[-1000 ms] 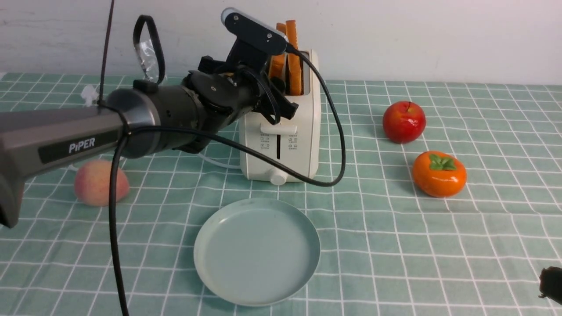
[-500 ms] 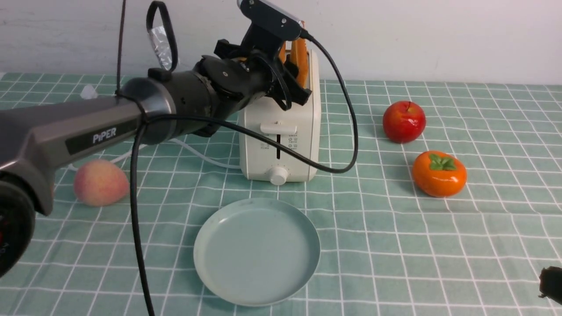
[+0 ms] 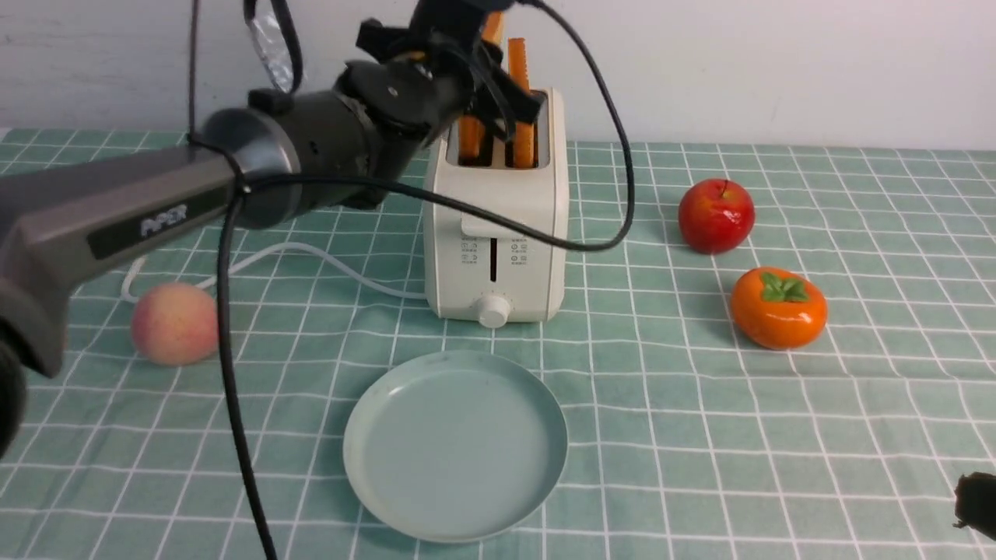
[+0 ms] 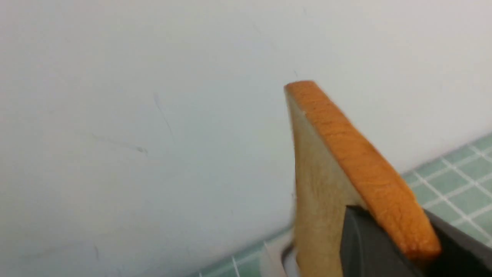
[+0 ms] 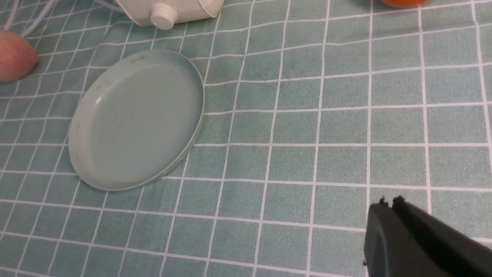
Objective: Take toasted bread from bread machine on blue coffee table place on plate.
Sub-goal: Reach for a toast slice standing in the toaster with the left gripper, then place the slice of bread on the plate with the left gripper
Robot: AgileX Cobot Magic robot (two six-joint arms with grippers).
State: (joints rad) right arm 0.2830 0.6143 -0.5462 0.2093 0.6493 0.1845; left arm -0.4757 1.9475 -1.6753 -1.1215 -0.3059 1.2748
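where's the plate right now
Front view, centre: the plate lies on the blue coffee table just on the robot's side of the bread machine, right of the peach.

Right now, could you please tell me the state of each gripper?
Left gripper: closed on a toast slice.
Right gripper: closed, holding nothing.
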